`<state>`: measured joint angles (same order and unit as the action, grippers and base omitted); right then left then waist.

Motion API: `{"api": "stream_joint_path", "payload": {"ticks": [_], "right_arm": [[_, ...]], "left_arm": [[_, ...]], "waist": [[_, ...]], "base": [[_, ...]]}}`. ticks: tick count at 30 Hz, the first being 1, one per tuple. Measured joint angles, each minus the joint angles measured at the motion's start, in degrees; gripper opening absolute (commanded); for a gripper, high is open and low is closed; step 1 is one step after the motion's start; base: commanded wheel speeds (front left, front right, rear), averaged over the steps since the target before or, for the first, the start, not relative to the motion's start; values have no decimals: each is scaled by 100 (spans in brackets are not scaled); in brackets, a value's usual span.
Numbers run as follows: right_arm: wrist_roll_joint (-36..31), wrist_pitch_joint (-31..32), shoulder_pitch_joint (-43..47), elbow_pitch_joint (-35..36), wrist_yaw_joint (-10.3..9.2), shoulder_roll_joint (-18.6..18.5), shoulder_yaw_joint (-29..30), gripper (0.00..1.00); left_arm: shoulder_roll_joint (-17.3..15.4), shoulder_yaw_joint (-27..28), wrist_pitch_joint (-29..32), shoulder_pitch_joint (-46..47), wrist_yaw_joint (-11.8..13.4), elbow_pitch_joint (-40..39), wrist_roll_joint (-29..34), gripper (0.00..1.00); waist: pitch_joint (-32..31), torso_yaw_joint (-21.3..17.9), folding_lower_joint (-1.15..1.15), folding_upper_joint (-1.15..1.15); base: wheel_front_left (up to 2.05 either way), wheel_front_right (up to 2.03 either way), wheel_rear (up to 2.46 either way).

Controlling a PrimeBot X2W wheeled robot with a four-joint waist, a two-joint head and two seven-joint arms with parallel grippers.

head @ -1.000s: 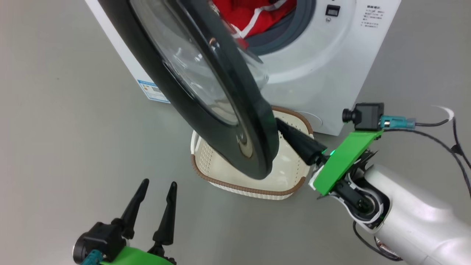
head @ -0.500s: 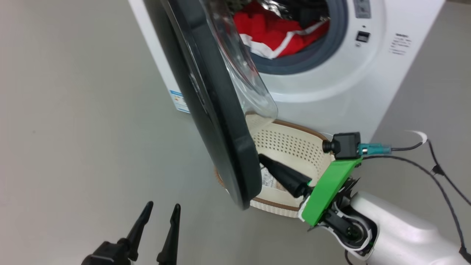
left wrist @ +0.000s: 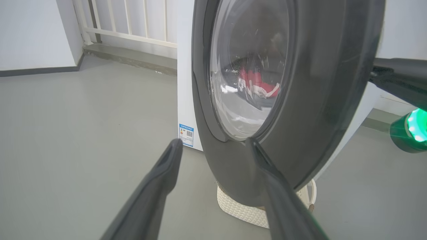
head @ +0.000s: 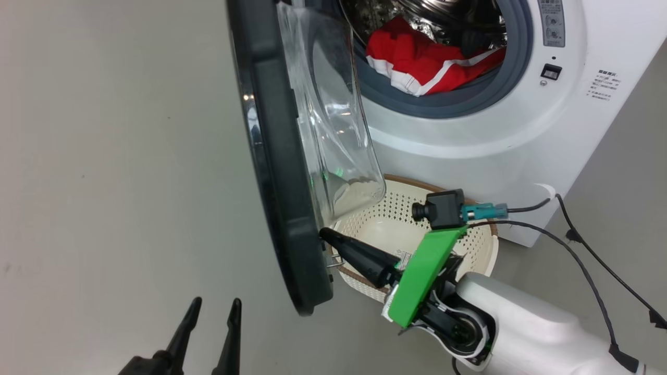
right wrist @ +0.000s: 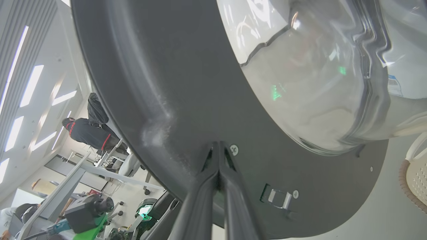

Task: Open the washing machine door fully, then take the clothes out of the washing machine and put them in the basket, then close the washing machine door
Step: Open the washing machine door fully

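Our right arm reaches in from the lower right, its right gripper [head: 324, 234] clenched tight on nothing, tips pressed to the inner face of the washing machine door [head: 276, 156] near its bottom edge, above the basket [head: 388, 208]. The door stands swung out, edge-on to our head. Our left gripper [head: 216, 304] hangs low, fingers spread wide and empty, short of the door's outer face. The clothes [head: 417, 57] lie inside the washing machine [head: 469, 151]. Its blue side sticker [left wrist: 186, 135] and front print [head: 602, 83] are too small to read.

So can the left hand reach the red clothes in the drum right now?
Probably not: the washing machine door stands between the left hand and the clothes, blocking a straight reach.
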<state>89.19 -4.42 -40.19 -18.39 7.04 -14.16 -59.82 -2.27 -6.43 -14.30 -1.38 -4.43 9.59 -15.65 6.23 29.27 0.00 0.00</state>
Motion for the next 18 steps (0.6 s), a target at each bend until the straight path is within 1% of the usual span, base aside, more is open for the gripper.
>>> {"api": "stream_joint_path", "payload": {"ticks": [8,18], "right_arm": [[0,99,-176,-145,0,234,-147,0],[1,99,-439,-347,0,449,-215,0]], "left_arm": [[1,85,0,-18,148,-132,-64,100],[1,110,0,-21,214,-238,-177,100]], "waist": [[55,59,0,0],[127,99,0,0]], "base": [[0,0,0],[0,0,0]]}}
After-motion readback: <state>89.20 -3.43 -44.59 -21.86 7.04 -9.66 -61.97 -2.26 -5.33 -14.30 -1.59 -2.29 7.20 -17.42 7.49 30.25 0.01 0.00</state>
